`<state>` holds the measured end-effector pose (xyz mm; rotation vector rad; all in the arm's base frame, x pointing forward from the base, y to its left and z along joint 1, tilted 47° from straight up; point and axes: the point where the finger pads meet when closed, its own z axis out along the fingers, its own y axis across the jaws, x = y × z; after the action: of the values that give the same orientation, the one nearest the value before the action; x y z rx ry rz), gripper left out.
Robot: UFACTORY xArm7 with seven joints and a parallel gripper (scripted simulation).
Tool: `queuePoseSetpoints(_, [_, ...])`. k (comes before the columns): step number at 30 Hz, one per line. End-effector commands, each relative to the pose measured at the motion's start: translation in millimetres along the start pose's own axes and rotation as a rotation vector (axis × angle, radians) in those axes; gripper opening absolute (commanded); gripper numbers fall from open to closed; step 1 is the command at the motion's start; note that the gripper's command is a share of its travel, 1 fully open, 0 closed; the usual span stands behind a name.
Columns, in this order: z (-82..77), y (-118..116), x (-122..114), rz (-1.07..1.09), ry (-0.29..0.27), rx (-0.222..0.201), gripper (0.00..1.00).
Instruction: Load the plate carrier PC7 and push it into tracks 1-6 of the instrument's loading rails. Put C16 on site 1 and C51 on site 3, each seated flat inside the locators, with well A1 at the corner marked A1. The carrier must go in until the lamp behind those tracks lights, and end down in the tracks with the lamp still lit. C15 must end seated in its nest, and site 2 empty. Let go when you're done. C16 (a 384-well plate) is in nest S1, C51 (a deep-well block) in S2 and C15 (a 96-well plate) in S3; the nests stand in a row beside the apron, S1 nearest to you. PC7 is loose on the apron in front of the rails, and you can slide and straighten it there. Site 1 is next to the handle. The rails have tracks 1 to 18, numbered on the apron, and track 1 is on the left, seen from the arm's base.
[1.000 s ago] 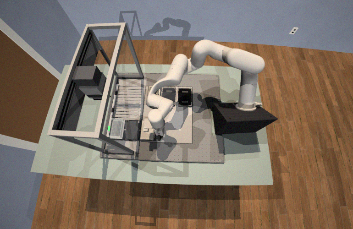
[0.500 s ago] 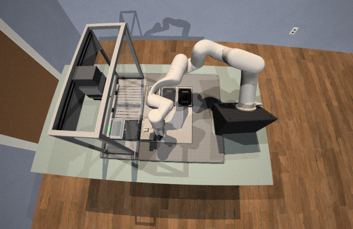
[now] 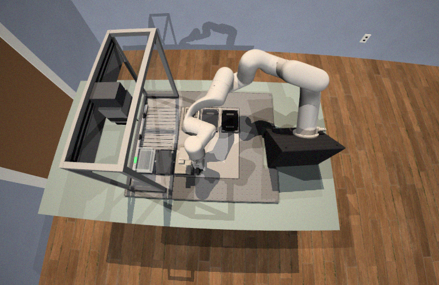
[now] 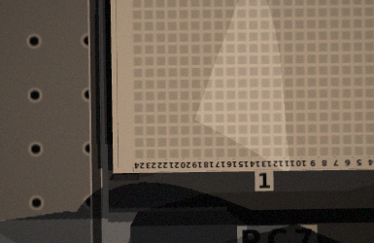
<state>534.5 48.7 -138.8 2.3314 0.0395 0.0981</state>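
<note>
The plate carrier PC7 (image 3: 161,162) lies in the leftmost tracks of the rails, and a green lamp (image 3: 135,160) is lit behind it. The pale block C51 (image 3: 145,159) sits on its far site. The middle site (image 3: 164,162) is dark and bare. C16 (image 3: 177,161) sits on site 1, partly hidden by my arm. In the wrist view C16 (image 4: 250,83) fills the frame, flat, above the "1" label (image 4: 264,181) and the PC7 label (image 4: 276,235). My gripper (image 3: 197,170) is open at the carrier's handle end. Its fingers do not show in the wrist view.
The instrument frame (image 3: 119,100) stands over the rails (image 3: 159,126). Nests S1 (image 3: 230,120) and S2 (image 3: 210,115) are dark and empty. S3 (image 3: 200,112) is mostly hidden by my arm. A perforated base plate (image 4: 41,107) lies left of the carrier. The arm's black pedestal (image 3: 300,146) stands at the right.
</note>
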Motion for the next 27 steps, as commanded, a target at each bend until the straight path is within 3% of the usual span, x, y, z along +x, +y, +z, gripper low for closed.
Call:
queuePoseSetpoints(1, [-2.3,-1.0,-0.5,0.000,0.003,0.003,0.82])
queuePoseSetpoints(19, [-2.3,-1.0,-6.5,0.000,0.003,0.003,0.82])
queuePoseSetpoints(27, [-12.3,-1.0,-6.5,0.000,0.003,0.003,0.82])
